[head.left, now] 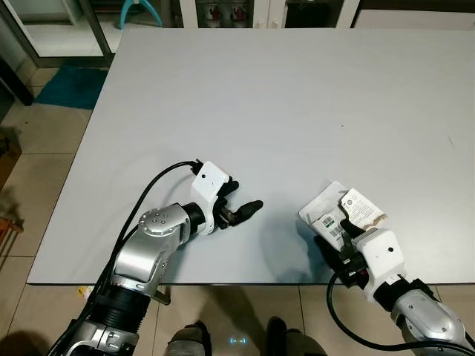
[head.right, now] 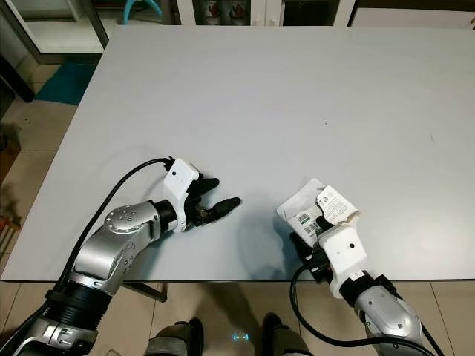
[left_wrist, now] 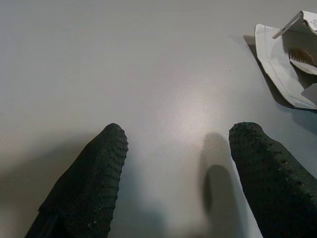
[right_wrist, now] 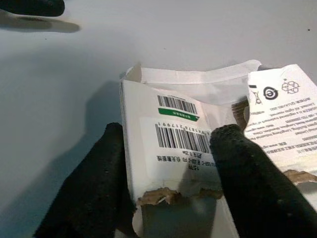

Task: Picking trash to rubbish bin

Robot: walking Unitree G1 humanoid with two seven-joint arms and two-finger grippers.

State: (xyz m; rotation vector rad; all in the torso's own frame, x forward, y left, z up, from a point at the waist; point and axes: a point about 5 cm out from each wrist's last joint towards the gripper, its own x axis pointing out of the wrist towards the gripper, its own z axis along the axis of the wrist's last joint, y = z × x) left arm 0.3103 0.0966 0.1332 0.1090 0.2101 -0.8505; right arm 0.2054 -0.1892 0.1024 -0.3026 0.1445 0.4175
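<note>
With the torn carton [right_wrist: 171,148] pinched between the right gripper [right_wrist: 168,198] fingers, it should be lifted squarely, while the left gripper [left_wrist: 173,183] is kept open and well apart.

- Two black dotted fingers [left_wrist: 94,183] of the left gripper [left_wrist: 173,183] are seen spread apart, low over the pale grey table [left_wrist: 148,64].
- A torn white box [left_wrist: 290,64] is seen lying on the table, well apart from the fingers.
</note>
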